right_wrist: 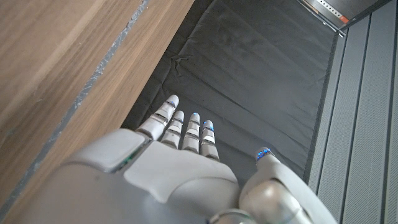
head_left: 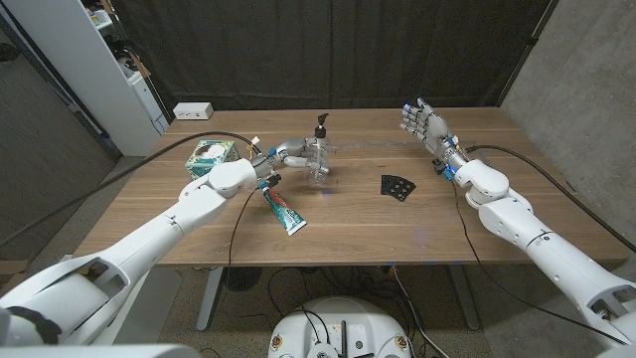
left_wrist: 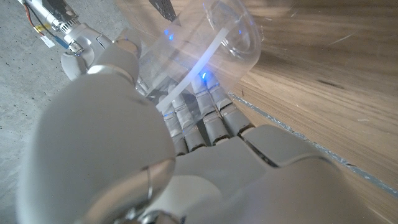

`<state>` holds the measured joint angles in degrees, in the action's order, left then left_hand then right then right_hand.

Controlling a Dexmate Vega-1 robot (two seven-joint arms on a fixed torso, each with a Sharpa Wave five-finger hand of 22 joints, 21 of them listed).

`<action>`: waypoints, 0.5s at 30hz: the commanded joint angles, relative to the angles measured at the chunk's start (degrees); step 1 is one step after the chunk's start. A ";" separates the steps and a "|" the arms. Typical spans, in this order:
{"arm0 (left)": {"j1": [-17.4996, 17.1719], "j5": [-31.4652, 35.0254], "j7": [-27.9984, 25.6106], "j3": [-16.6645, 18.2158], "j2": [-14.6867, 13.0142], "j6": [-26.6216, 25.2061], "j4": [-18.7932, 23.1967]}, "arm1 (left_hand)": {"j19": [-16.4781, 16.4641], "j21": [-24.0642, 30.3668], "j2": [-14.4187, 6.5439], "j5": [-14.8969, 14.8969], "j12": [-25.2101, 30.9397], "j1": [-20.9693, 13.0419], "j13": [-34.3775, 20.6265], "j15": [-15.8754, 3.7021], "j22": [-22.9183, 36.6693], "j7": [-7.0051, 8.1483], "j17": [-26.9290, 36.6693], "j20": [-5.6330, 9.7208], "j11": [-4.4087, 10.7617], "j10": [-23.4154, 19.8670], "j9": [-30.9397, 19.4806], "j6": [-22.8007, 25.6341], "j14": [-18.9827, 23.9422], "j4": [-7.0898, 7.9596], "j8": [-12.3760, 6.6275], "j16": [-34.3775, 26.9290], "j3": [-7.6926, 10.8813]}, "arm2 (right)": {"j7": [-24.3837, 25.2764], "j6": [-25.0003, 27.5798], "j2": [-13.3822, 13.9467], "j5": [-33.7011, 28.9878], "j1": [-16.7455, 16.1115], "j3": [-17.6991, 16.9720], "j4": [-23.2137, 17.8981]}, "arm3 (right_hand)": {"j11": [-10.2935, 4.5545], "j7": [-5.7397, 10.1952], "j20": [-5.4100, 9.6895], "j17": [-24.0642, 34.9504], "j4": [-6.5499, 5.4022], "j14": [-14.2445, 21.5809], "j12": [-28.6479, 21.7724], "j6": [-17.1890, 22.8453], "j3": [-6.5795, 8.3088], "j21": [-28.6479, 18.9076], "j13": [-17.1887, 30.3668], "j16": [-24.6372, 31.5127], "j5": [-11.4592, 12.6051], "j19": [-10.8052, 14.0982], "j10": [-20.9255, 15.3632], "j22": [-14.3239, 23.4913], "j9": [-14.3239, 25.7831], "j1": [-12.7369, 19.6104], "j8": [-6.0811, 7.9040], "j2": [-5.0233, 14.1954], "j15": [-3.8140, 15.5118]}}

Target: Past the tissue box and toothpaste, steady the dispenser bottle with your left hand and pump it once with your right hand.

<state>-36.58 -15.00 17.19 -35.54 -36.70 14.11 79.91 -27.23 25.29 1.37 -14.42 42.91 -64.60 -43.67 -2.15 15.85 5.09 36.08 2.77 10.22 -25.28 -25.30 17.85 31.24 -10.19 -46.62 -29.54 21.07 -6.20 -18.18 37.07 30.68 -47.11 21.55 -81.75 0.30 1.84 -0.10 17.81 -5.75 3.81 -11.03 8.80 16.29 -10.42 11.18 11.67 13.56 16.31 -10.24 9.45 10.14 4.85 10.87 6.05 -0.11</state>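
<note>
The clear dispenser bottle [head_left: 319,159] with a black pump head stands upright near the table's middle, to the right of the green tissue box [head_left: 214,154] and the toothpaste tube [head_left: 285,212]. My left hand [head_left: 294,153] grips the bottle from its left side. In the left wrist view its fingers [left_wrist: 199,115] curl around the clear bottle [left_wrist: 214,37]. My right hand [head_left: 425,125] is well to the right of the bottle, near the table's far edge, its fingers spread and holding nothing. In the right wrist view the right hand [right_wrist: 186,162] reaches out past the table edge [right_wrist: 93,74].
A few small black cards with dots [head_left: 397,186] lie fanned out on the wood between the bottle and my right arm. A white power strip [head_left: 193,110] sits at the far left corner. A white shelf unit [head_left: 109,60] stands behind the table's left end.
</note>
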 commanded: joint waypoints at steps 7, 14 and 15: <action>4.85 1.51 2.90 -2.90 4.24 2.36 -6.22 | -0.11 0.78 -3.75 -0.37 -0.84 -2.70 1.01 -11.29 0.41 -0.39 -0.43 3.69 1.29 -2.23 0.48 1.05 1.74 0.38 0.01 1.17 0.64 | 8.90 6.62 8.53 -12.85 -3.60 -0.56 -14.52 | -0.12 0.03 0.35 0.09 0.10 0.33 -0.36 0.35 0.49 -0.51 -0.01 0.43 -0.05 0.45 0.03 0.21 0.15 0.14 0.21 0.72 0.45; 6.79 1.97 3.89 -4.09 6.70 4.60 -9.93 | 0.00 1.09 -3.80 -0.40 -1.29 -2.66 1.59 -11.35 0.47 -0.47 -0.45 3.68 1.28 -2.37 0.82 1.18 1.92 0.38 0.19 1.50 0.61 | 11.17 7.61 9.95 -15.97 -4.97 -1.39 -17.88 | -0.12 -0.03 0.30 0.03 0.45 0.44 -0.44 0.62 0.53 -0.52 -0.02 0.53 -0.10 0.52 -0.23 0.21 0.15 0.36 0.28 0.55 0.51; 6.94 2.04 3.83 -4.19 7.03 4.93 -10.35 | -0.04 1.15 -3.83 -0.41 -1.37 -2.63 1.67 -11.29 0.48 -0.55 -0.51 3.64 1.29 -2.34 0.86 1.17 1.97 0.40 0.22 1.59 0.64 | 11.23 7.41 10.13 -16.46 -5.03 -1.42 -18.09 | -0.15 -0.11 0.34 0.03 0.51 0.52 -0.46 0.67 0.52 -0.54 -0.02 0.58 -0.12 0.59 -0.29 0.21 0.15 0.38 0.29 0.50 0.46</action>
<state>-32.26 -13.75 19.73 -38.13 -32.78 16.25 74.19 -27.22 26.07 1.37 -14.41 41.81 -64.60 -42.04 -2.17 16.11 4.78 35.51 2.76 10.05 -25.91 -24.42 18.15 31.85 -10.19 -46.58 -28.12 21.08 1.29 -12.73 44.09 19.84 -50.16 21.07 -93.70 0.30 1.82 0.31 17.82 -5.44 4.04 -11.26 8.81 16.60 -10.42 11.18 11.91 13.56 16.72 -10.24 9.45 10.14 4.85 10.87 6.05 0.11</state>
